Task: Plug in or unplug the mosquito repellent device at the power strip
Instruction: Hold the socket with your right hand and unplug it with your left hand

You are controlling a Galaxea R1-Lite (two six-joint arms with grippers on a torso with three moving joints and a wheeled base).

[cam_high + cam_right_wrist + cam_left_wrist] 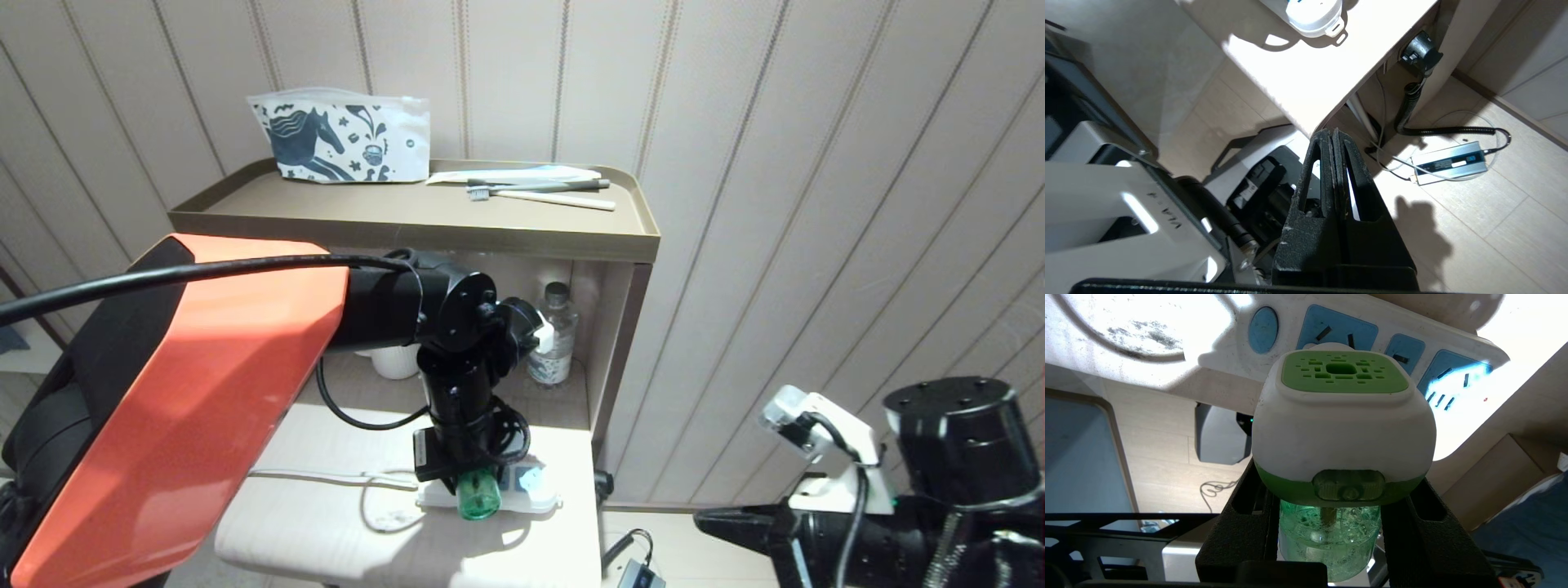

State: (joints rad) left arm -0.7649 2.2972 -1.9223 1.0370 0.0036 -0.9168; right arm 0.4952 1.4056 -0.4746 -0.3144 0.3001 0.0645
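While the left hand (472,482) reaches straight down over the low bench (326,523), its fingers (1237,535) sit clamped on either side of the mosquito repellent device (1342,428), gripping the clear green bottle below the white-and-green head. Device stands against the power strip (535,494), which lies flat near the bench's front right corner, white cord trailing off toward the robot's left.

Key relation: in the left wrist view the device's head sits over one of the strip's blue socket faces, next socket along clear beside it. Cannot tell whether the prongs are seated; contact is hidden behind the head. Device's long axis, bottle to head, lies across the hand's own reach, about parallel to the strip's face, so any push or pull should go straight along that reach. My guess: sideways drift would lever the prongs.

Right hand (1333,139) is pressed shut, empty, low beside the bench's right edge over the floor, well apart from the strip. Left arm is plainly the nearer.
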